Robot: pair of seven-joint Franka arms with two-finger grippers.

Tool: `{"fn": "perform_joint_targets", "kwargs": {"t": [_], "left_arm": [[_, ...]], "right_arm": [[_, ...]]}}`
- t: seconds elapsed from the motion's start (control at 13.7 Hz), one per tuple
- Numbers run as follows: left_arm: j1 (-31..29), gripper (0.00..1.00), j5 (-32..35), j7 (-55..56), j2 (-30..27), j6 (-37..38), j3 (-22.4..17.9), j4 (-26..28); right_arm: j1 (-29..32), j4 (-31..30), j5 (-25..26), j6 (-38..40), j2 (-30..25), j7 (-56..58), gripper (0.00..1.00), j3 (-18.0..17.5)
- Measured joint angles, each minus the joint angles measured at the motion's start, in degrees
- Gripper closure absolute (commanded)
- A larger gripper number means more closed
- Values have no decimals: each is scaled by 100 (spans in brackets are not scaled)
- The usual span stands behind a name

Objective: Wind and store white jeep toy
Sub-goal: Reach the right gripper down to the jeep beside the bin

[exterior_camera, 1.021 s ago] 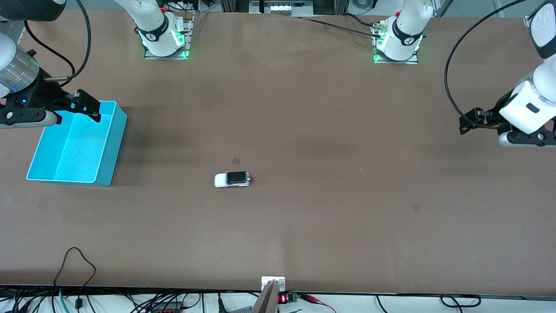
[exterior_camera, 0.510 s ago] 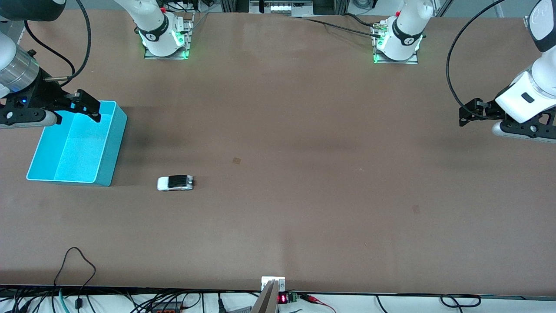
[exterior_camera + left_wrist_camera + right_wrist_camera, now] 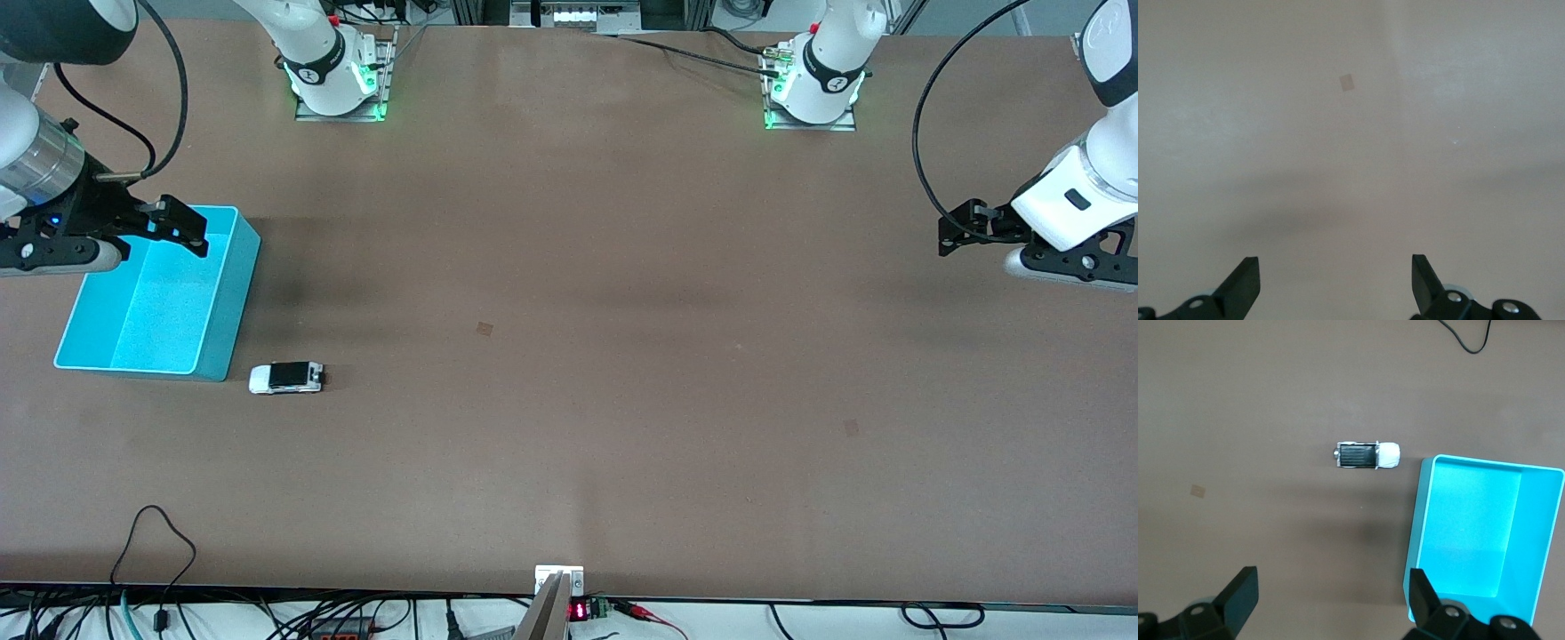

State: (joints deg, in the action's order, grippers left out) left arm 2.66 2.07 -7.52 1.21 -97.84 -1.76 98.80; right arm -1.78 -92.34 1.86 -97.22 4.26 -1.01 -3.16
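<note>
1. The right gripper (image 3: 133, 233) hangs over the cyan bin (image 3: 227, 302), at the edge of it nearest the robots' bases. Its fingers (image 3: 1238, 593) are spread wide with nothing between them.
2. The white jeep toy (image 3: 286, 378) sits on the table (image 3: 569, 444), clear of both pairs of fingers. It lies just beside the bin's corner nearest the front camera, nose toward the bin, not touching it as far as I can tell.
3. The left gripper (image 3: 965, 238) waits above bare table at the left arm's end, fingers (image 3: 1245, 287) also spread and empty.
4. Judgement: the jeep is loose on the table, so the storing step looks to be the one in hand.
5. The next move probably calls for the right gripper to come off the bin, descend with its fingers astride the jeep's narrow body, pinch it, then lift and release inside the bin.
</note>
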Motion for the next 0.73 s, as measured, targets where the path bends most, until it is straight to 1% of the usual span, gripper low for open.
{"fn": "perform_joint_targets", "kwargs": {"t": [0.22,0.44,0.58,0.73], "left_arm": [[0,0,0,-22,-1,4,0,0],[0,0,0,-33,-1,7,0,0],[0,0,0,-33,-1,8,0,0],[0,0,0,-33,-1,11,0,-2]], "right_arm": [[87,-17,16,4,227,911,0,15],[369,-23,22,-19,565,2521,0,33],[496,-27,23,-90,821,3353,0,41],[532,-31,23,-345,1126,4377,0,40]]}}
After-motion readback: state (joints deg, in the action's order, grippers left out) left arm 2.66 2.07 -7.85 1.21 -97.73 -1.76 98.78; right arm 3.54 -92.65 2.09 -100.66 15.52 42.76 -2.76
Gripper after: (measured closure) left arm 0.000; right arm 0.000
